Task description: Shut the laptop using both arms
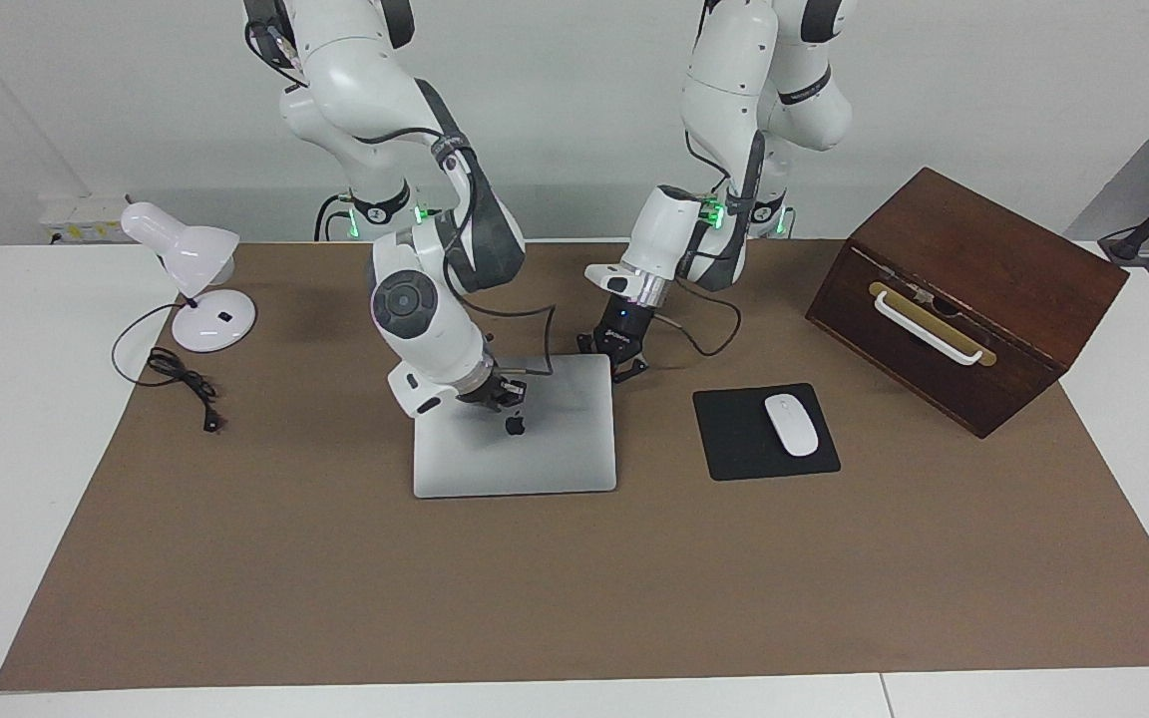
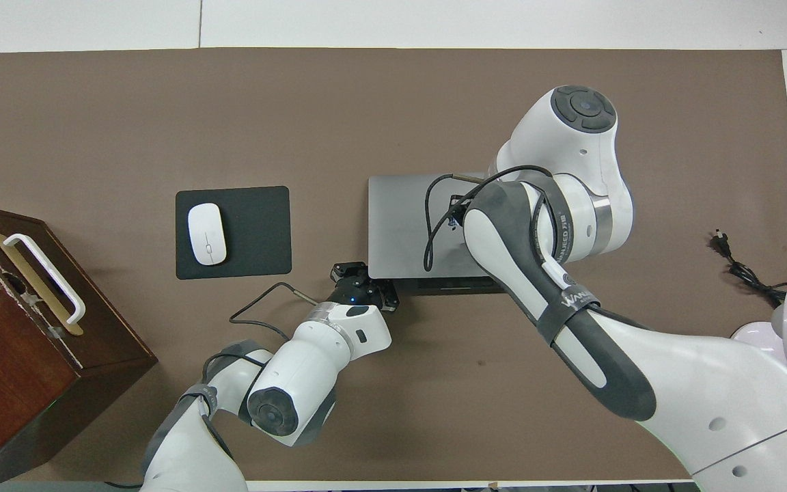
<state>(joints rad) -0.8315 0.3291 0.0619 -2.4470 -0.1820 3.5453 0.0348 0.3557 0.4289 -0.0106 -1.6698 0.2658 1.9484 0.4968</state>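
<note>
The silver-grey laptop [image 1: 535, 459] lies in the middle of the brown mat with its lid, apple logo up, lowered almost flat. In the overhead view the laptop [image 2: 397, 225] shows only a thin dark strip of its base along the edge nearest the robots. My right gripper [image 1: 503, 394] is shut and presses on the lid beside the logo. From above, the right gripper [image 2: 457, 205] is mostly covered by its own arm. My left gripper [image 1: 629, 367] is shut at the laptop's robot-side corner toward the left arm's end of the table. Seen from overhead, the left gripper [image 2: 365, 275] touches that corner.
A black mouse pad [image 1: 734, 439] with a white mouse [image 1: 791, 424] lies beside the laptop toward the left arm's end. A dark wooden box [image 1: 963, 294] with a white handle stands at that end. A white desk lamp [image 1: 191, 269] and its black cord [image 1: 186, 384] sit at the right arm's end.
</note>
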